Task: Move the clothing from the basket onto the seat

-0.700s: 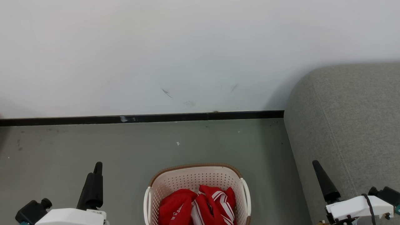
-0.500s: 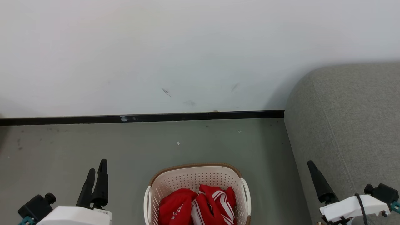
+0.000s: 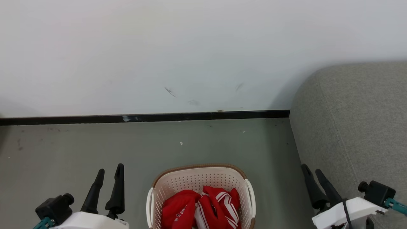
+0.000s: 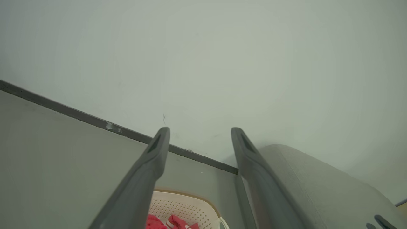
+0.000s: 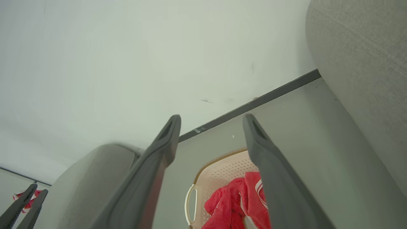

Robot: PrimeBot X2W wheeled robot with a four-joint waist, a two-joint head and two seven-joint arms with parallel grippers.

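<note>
The cream basket (image 3: pixel 197 180) stands on the floor at the bottom centre of the head view. Inside it lie a plain red garment with white lettering (image 3: pixel 178 208) and a red garment with white stripes (image 3: pixel 221 205). The grey sofa (image 3: pixel 356 121) rises at the right, close beside the basket. My left gripper (image 3: pixel 110 169) hovers open over the floor left of the basket. Open too, my right gripper (image 3: pixel 311 169) hangs over the sofa's left edge. From the right wrist, the clothing (image 5: pixel 235 200) and basket (image 5: pixel 219 168) lie below the open right gripper (image 5: pixel 212 117). The left gripper (image 4: pixel 200 130) is empty above the floor.
A white wall with a black skirting strip (image 3: pixel 143 119) runs behind the grey floor (image 3: pixel 79 143). The sofa's rounded corner (image 4: pixel 318 184) fills the right of the left wrist view. Another grey padded shape (image 5: pixel 92 171) shows at the lower left of the right wrist view.
Both grippers have shifted inward toward the basket. Each showed as nearly one dark finger before; now both fingers of each stand apart. The clothing has not moved.
</note>
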